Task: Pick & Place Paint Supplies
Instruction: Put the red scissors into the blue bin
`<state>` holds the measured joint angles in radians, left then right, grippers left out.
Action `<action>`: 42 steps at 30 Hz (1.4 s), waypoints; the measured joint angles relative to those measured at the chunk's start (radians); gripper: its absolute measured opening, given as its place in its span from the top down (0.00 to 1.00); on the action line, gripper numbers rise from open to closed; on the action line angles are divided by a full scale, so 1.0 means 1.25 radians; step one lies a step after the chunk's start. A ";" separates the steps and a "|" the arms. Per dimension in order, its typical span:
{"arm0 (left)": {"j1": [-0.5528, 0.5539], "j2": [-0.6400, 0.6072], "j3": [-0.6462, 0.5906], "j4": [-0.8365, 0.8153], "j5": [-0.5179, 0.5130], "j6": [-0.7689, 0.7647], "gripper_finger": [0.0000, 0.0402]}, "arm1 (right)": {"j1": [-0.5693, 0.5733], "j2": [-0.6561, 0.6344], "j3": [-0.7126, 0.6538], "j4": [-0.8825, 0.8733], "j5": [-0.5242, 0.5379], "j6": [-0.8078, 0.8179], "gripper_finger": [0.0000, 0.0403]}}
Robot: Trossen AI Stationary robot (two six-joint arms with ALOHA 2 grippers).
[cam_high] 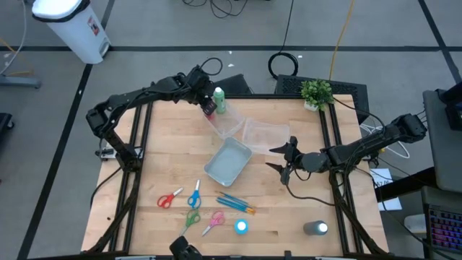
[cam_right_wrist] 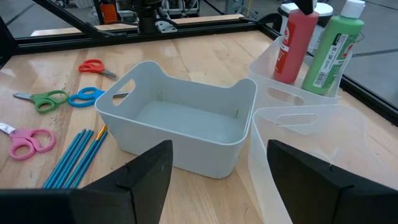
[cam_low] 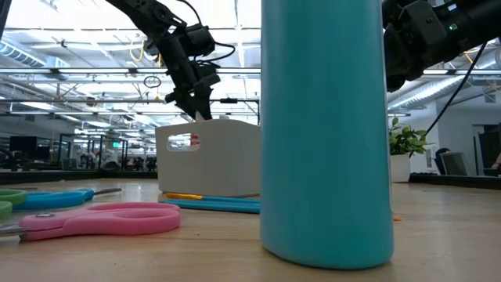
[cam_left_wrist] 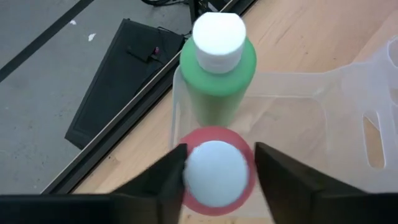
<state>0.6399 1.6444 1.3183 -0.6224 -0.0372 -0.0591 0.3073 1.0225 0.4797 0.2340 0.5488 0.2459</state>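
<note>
Two paint bottles stand in a clear tub (cam_high: pixel 225 124) near the top middle of the high view: a green bottle (cam_left_wrist: pixel 219 74) and a red bottle (cam_left_wrist: pixel 216 171). The left hand (cam_high: pixel 209 108) is right over the red bottle, its fingers a little apart on each side of the white cap. The right hand (cam_high: pixel 282 160) waits partly open at the middle right, holding nothing. Four scissors (cam_high: pixel 193 197) and blue brushes (cam_high: pixel 236 203) lie on the table (cam_high: pixel 166 144) lower down.

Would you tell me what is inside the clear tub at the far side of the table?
The clear tub holds a green bottle and a red bottle, both upright. The left claw straddles the red bottle's cap, covering part of it.
</note>
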 joint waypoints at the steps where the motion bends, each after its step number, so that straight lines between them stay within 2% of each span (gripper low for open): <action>1: 0.000 0.000 0.000 0.000 0.000 0.002 0.43 | 0.000 0.000 0.000 0.000 0.000 0.000 0.38; 6: 0.000 -0.003 0.000 -0.004 0.000 0.004 0.24 | 0.000 0.000 0.000 0.000 0.000 0.000 0.38; 11: 0.000 -0.033 0.020 -0.038 0.002 0.003 0.14 | 0.000 0.000 0.000 0.000 0.000 0.000 0.38; 16: 0.000 -0.099 0.087 -0.107 0.004 -0.001 0.09 | 0.000 0.000 0.000 0.000 0.000 0.000 0.38; 21: -0.022 -0.209 0.117 -0.171 0.009 -0.006 0.09 | 0.000 0.000 0.000 0.000 0.000 0.000 0.38; 26: -0.103 -0.310 0.114 -0.368 0.009 -0.056 0.09 | 0.000 0.000 0.000 -0.001 0.000 0.000 0.38; 30: -0.222 -0.373 0.039 -0.450 0.009 -0.163 0.09 | 0.000 0.000 0.000 -0.001 0.000 0.000 0.38; 34: -0.358 -0.415 -0.110 -0.487 0.021 -0.264 0.09 | 0.000 0.000 0.000 -0.001 0.000 0.000 0.38; 38: -0.467 -0.420 -0.276 -0.482 0.071 -0.382 0.09 | 0.000 0.000 0.000 0.000 0.000 0.001 0.38; 42: -0.511 -0.391 -0.414 -0.413 0.065 -0.407 0.09 | 0.000 0.000 0.000 0.000 0.000 0.003 0.38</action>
<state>0.0011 1.1560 0.8010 -1.1391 0.0446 -0.5673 0.3073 1.0225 0.4797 0.2344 0.5488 0.2502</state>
